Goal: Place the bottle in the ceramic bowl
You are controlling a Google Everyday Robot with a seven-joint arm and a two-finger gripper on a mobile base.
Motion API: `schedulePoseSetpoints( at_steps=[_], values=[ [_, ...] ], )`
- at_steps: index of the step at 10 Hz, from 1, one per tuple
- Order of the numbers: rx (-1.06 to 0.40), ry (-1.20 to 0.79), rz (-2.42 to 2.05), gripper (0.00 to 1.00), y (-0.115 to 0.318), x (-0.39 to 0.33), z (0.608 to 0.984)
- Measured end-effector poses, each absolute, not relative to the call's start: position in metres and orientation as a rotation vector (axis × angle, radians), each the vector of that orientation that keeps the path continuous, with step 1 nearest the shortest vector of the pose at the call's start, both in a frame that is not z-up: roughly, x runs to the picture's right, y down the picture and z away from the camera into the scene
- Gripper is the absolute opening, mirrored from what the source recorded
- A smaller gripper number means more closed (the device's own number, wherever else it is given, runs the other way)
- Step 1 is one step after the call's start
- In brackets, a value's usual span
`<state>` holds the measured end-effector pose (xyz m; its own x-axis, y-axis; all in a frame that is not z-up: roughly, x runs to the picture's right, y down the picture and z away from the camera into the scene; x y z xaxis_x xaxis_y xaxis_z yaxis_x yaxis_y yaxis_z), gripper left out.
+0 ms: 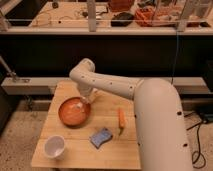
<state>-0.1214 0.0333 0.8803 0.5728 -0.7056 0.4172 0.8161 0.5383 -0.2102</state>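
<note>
Your robot's white arm fills the right side of the frame and reaches up and left, bending over a wooden table that takes up the lower left. On the table's left half you have the ceramic bowl, glossy orange-brown, the largest dish there. The gripper hangs at the bowl's upper right rim, its fingers closed; a pale shape just inside the bowl beneath it may be the bottle, but you cannot tell whether it is gripped or lying free. Lower left of the bowl stands a white cup. A blue sponge lies at bottom centre, with an orange carrot just right of it.
</note>
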Motion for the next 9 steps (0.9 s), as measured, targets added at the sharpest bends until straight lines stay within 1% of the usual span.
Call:
schedulePoseSetpoints(
  at_steps=[9],
  values=[
    [-0.395, -0.296, -0.949, 0.01, 0.0350, -0.1265, 0.8782]
  ],
)
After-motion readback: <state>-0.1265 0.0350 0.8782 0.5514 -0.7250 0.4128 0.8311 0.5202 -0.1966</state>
